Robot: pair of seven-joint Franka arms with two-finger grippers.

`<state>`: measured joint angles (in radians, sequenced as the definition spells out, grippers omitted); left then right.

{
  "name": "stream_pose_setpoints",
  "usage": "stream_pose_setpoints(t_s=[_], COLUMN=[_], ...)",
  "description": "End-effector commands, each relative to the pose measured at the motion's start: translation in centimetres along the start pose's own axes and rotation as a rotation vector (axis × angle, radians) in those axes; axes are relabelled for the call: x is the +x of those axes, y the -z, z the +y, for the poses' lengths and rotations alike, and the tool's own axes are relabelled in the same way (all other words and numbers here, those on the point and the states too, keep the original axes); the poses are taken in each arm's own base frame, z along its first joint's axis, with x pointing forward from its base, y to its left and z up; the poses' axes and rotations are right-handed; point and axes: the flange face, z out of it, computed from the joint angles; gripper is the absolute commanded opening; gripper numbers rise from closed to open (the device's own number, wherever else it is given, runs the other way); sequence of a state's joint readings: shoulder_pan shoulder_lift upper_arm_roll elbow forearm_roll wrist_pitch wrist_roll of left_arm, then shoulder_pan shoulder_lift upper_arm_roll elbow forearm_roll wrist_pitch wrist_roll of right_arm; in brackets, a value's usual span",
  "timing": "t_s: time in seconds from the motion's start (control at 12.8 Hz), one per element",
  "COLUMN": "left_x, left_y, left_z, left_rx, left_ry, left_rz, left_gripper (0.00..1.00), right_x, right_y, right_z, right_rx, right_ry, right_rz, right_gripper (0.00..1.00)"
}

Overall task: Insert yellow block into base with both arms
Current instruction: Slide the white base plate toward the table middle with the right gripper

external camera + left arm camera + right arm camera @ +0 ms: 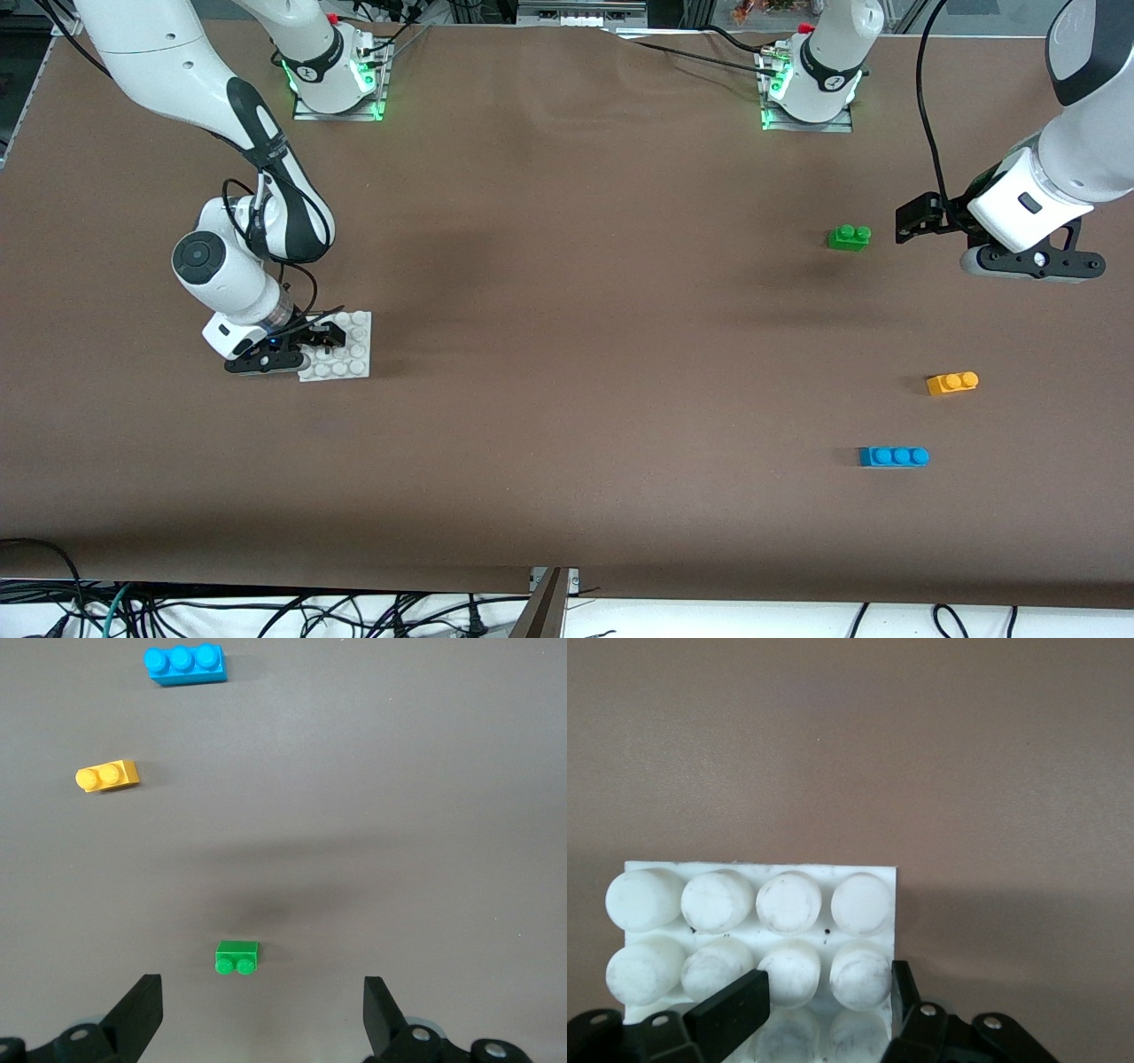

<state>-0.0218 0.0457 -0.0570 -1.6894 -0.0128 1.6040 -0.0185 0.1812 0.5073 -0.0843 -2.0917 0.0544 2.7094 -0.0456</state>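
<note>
White square studded plastic base [757, 930] sits clamped between the right gripper [824, 1001] jaws. Small yellow-orange two-stud plastic block [952, 383] lies well clear of the wide-open, empty left gripper [263, 1014].

Right tool [321, 341] down low, fingers clamped — left tool [262, 1014] waits aloft, spread wide.
</note>
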Motion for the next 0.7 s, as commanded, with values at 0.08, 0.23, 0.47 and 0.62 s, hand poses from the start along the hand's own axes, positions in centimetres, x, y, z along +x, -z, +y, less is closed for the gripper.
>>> stream_pose_setpoints(t_s=[0.08,0.23,0.47,0.62], left_x=[0.1,0.1,0.1,0.1], left_y=[0.6,0.6,0.6,0.6], left_z=[-0.2,-0.6,-0.6,-0.7], left_rx=[-0.024,-0.025,-0.025,-0.025], left_ry=[-0.003,0.003,0.003,0.005], left_rz=[-0.007,-0.007,-0.007,-0.007], left_gripper=[1.00,1.00,1.00,1.00], right_x=[0.0,-0.1,0.2,0.2], right_y=[-2.3,-2.5,-2.4,-2.8], right_z=[-3.1,-4.7,-10.1,-13.9], right_rx=[0.030,0.036,0.049,0.057], right_ry=[-0.013,-0.029,-0.047,-0.056], right_rz=[0.032,0.031,0.040,0.043], right_gripper=[0.63,0.63,0.63,0.63])
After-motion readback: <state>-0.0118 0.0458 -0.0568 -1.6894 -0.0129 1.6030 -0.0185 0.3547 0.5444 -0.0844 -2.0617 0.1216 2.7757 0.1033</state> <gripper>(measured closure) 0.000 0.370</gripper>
